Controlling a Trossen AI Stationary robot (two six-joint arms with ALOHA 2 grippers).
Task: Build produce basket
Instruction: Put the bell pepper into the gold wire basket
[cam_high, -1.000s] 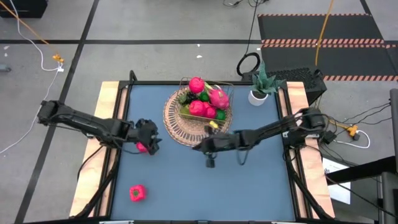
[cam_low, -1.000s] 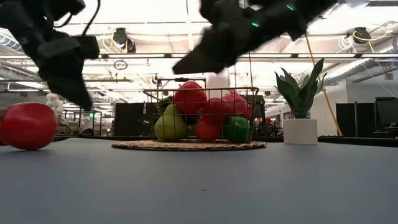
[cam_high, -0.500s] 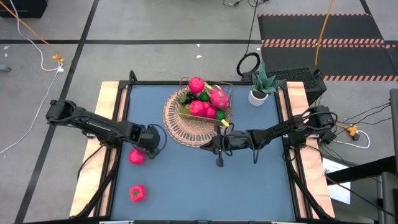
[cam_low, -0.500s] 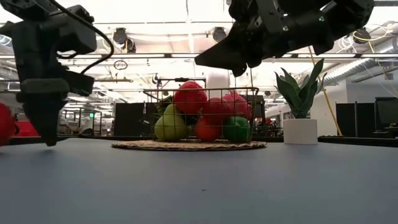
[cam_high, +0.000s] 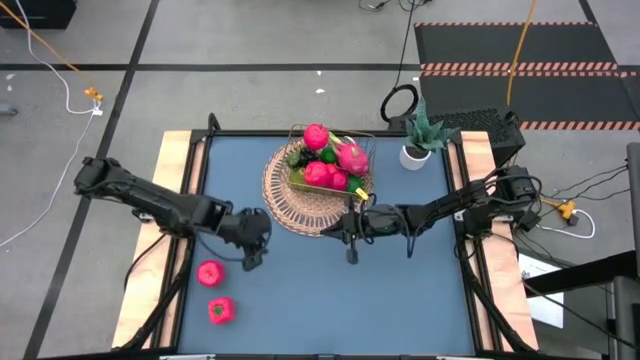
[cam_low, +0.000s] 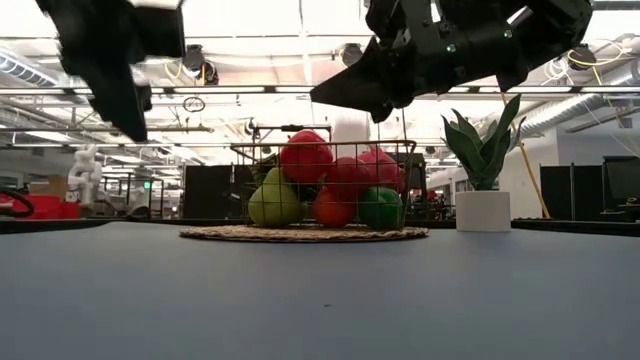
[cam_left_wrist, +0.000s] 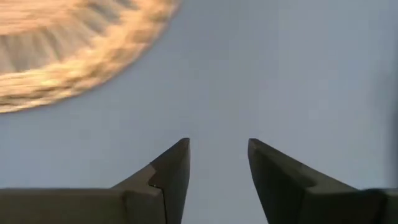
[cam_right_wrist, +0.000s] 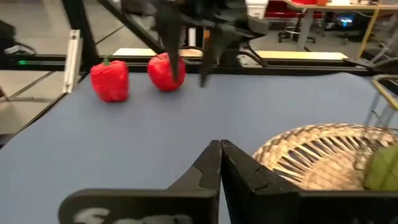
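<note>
The basket (cam_high: 290, 200), a round wicker tray with a wire frame, stands at the table's far middle and holds several produce pieces (cam_high: 335, 165), red, pink and green (cam_low: 330, 185). A round red fruit (cam_high: 209, 273) and a red pepper (cam_high: 220, 310) lie on the table near the left front; the right wrist view shows both, fruit (cam_right_wrist: 166, 71) and pepper (cam_right_wrist: 110, 79). My left gripper (cam_high: 254, 252) hovers open and empty (cam_left_wrist: 217, 162) above the table, near the tray's rim. My right gripper (cam_high: 340, 229) is shut (cam_right_wrist: 221, 152), raised just in front of the tray.
A green plant in a white pot (cam_high: 416, 150) stands at the far right corner, also seen in the low view (cam_low: 482, 205). Wooden rails (cam_high: 170, 200) line the table's left and right sides. Bare blue tabletop (cam_high: 340, 310) lies across the near half.
The round red fruit has rolled from beside my left gripper toward the table's near left. My left gripper has risen and gone toward the table's near edge. My right gripper has drawn back a little toward the right edge, staying shut.
</note>
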